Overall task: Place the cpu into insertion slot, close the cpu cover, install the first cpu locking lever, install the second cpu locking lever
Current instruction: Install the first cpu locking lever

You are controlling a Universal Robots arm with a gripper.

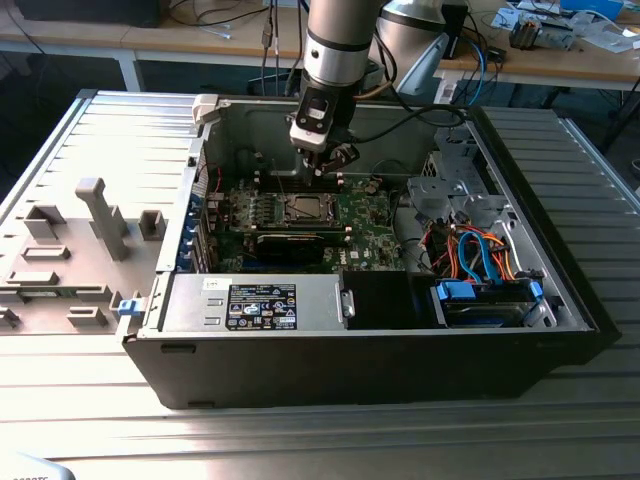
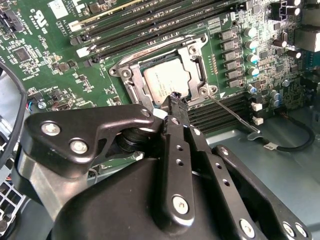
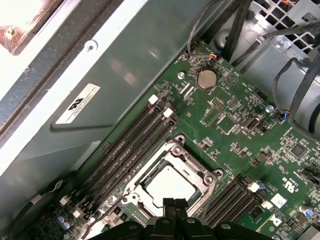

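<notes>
**Trainee:** Read me the exterior view, from its left to its right.

**Operator:** At the exterior view's left is a grey fixture (image 1: pixel 100 215) with upright blocks. Next is the open case (image 1: pixel 400 350). Inside it the supply (image 1: pixel 255 303) lies along the near wall, with the board (image 1: pixel 365 215) behind it. A drive bay (image 1: pixel 485 295) with blue cables sits at the exterior view's right. My gripper (image 1: pixel 323 168) hangs over the board, just beside the socket.

**Trainee:** Where is the cpu?

**Operator:** It is seated in the socket. In the second wrist view the cpu (image 2: pixel 167 82) shows its dull silver top through the window of the cover (image 2: pixel 194 57), which lies flat over it. One lever (image 2: pixel 231 114), a thin wire, juts from a socket corner across the dark slots (image 2: pixel 220 106). I read it as unlatched. I cannot tell how the other lever stands.

**Trainee:** And the gripper?

**Operator:** Its fingers are pressed together with nothing between them. The tips sit at the cover's edge, but I cannot tell whether they touch it.

**Trainee:** How will these parts handle?

**Operator:** These are my judgements.
- **cpu:** It is light and rigid, and fragile on its underside (those contacts are hidden here). I would grip it by opposite edges and never drag it.
- **cover:** It is thin, springy sheet metal. I would press it at the free edge, away from the hinge.
- **lever:** It is stiff, sprung wire, smooth enough to slip off a fingertip. The best purchase is at its bent end, where leverage is greatest.
</notes>
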